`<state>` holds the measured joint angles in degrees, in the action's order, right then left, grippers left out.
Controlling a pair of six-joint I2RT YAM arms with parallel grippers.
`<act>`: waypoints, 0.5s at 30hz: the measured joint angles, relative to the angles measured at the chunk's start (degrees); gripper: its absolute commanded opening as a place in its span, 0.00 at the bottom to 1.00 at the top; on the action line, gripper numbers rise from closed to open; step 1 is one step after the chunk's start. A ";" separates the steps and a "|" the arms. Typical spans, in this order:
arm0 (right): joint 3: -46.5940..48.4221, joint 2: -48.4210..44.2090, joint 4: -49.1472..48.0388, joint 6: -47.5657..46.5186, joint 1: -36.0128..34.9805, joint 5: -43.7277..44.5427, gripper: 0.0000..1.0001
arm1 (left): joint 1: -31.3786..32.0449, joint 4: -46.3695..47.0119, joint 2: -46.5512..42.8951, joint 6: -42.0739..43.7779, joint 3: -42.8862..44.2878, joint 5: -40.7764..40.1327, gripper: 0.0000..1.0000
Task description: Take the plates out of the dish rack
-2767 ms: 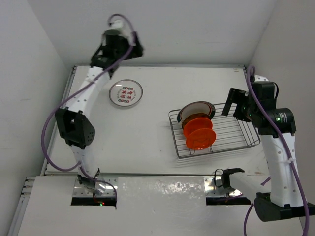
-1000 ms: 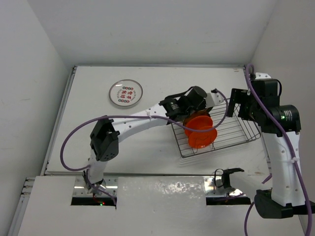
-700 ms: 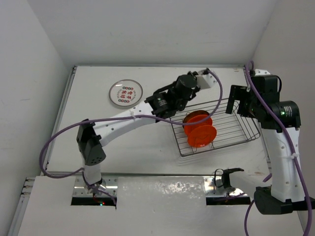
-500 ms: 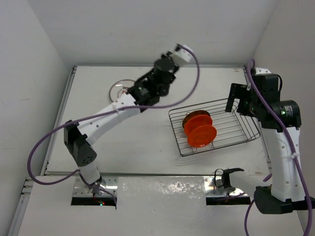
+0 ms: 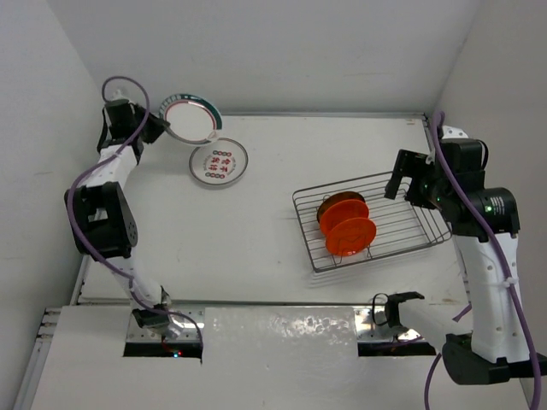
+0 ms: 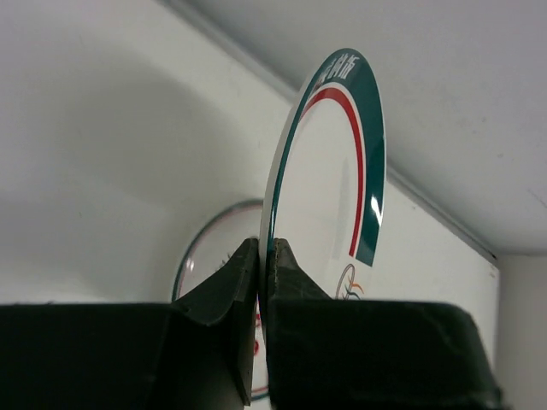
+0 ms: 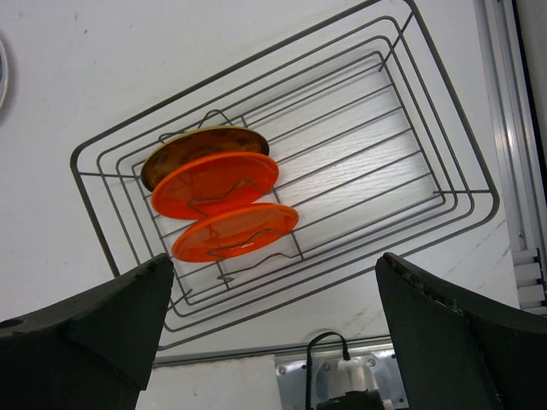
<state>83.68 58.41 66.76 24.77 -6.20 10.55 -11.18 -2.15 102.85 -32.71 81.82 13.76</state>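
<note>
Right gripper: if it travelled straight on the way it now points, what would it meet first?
Likely the dish rack, near the lower orange plate; depth is unclear, so which comes first is uncertain.

Soft, bright, even light fills the overhead view; the white worktop (image 5: 273, 248) shows only faint shadows, and focus is sharp. The left wrist view is dimmer and grey: the left claw (image 6: 263, 256) is a black, soft-focus mass, the rim of the plate (image 6: 329, 196) carries a small white glare streak, and the flat plate (image 6: 209, 256) behind is blurred. The right wrist view is crisp on the rack (image 7: 385, 162), while the right claw (image 7: 273, 273) shows its fingers as dark blurs in the bottom corners.
</note>
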 measured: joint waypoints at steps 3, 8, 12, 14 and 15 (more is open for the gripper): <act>-0.63 -1.03 -0.33 0.39 0.00 -0.20 0.99 | 0.04 0.26 3.91 -4.70 -1.64 6.12 0.00; -1.97 -2.25 -0.63 0.98 0.00 -0.31 0.99 | 3.63 2.49 4.61 -7.96 -4.87 12.94 0.05; -2.80 -2.56 -0.70 1.42 0.00 -0.35 0.99 | 4.33 3.87 4.59 -8.17 -7.82 13.88 0.05; -2.91 -2.56 -0.72 1.66 0.00 -0.42 0.99 | 3.98 4.26 4.59 -8.31 -9.42 13.64 0.05; -3.02 -2.58 -0.76 1.84 0.00 -0.46 0.99 | 3.85 4.39 4.59 -8.31 -10.19 13.46 0.05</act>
<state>80.66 55.83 66.00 26.61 -6.20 10.09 -7.33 2.24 107.44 -41.01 71.64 27.22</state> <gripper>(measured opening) 0.986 0.058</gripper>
